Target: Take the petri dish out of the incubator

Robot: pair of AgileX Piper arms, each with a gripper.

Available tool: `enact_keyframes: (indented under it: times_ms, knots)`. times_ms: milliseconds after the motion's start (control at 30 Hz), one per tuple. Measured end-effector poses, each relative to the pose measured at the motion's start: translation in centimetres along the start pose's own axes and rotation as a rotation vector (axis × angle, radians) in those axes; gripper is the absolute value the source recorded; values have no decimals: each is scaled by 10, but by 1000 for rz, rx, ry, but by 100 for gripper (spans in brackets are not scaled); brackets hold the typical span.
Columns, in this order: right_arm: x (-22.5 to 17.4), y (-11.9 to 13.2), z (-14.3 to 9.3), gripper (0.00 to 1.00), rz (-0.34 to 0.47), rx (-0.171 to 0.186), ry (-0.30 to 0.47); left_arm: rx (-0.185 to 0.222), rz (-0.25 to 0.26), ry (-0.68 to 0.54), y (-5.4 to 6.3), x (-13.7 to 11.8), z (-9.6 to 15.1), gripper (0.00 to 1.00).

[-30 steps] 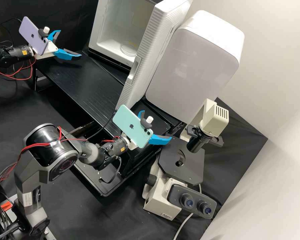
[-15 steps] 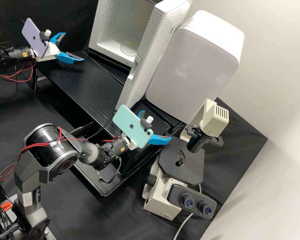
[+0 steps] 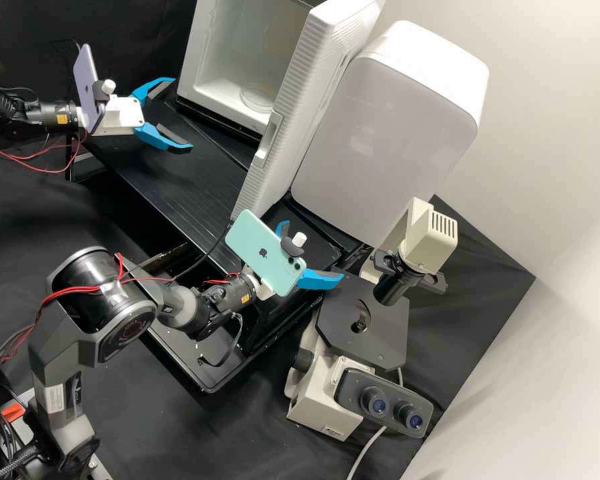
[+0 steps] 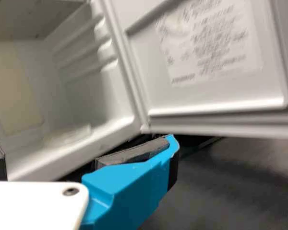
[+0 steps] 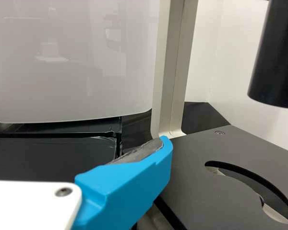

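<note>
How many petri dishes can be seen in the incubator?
1. The petri dish lies on the floor inside the open incubator. Its door hides part of the chamber, so more may be hidden.

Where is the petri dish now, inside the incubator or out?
Inside: the petri dish lies on the incubator floor, door open, left gripper open outside it.

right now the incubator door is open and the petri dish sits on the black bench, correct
No: the petri dish lies inside the incubator, not on the black bench. The door is open. The high view shows it.
</note>
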Motion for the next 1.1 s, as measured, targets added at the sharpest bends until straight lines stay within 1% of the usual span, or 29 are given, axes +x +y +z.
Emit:
enact_keyframes:
  times_ms: [67, 100, 133, 167, 200, 233, 333, 400, 433, 533, 567, 733, 800, 900, 1033, 1100]
  knots:
    - [0, 0, 0, 100, 0, 0, 0, 5, 20, -23, 6, 7, 4, 100]
    - [0, 0, 0, 100, 0, 0, 0, 3, 16, -35, 6, 9, 7, 100]
    - [0, 0, 0, 100, 0, 0, 0, -7, 20, -65, 9, 13, 11, 100]
    - [0, 0, 0, 100, 0, 0, 0, -14, 16, -92, 9, 15, 14, 100]
    - [0, 0, 0, 100, 0, 0, 0, -33, 10, -118, 9, 19, 17, 100]
    - [0, 0, 0, 100, 0, 0, 0, -61, -2, -134, 9, 22, 18, 100]
    - [0, 0, 0, 100, 0, 0, 0, -112, -55, -182, 4, 31, 22, 100]
    - [0, 0, 0, 100, 0, 0, 0, -163, -95, -175, -1, 37, 21, 100]
    - [0, 0, 0, 100, 0, 0, 0, -190, -124, -164, -5, 41, 20, 100]
    - [0, 0, 0, 100, 0, 0, 0, -232, -156, -146, -9, 49, 17, 100]
    - [0, 0, 0, 100, 0, 0, 0, -242, -160, -143, -9, 52, 16, 100]
    - [0, 0, 0, 100, 0, 0, 0, -243, -152, -116, -8, 69, 7, 100]
    - [0, 0, 0, 100, 0, 0, 0, -237, -156, -82, -9, 75, 0, 100]
    - [0, 0, 0, 100, 0, 0, 0, -242, -156, -14, -8, 82, -12, 100]
    - [0, 0, 0, 100, 0, 0, 0, -259, -142, 51, -7, 89, -25, 100]
    - [0, 0, 0, 100, 0, 0, 0, -277, -133, 66, -6, 91, -28, 100]
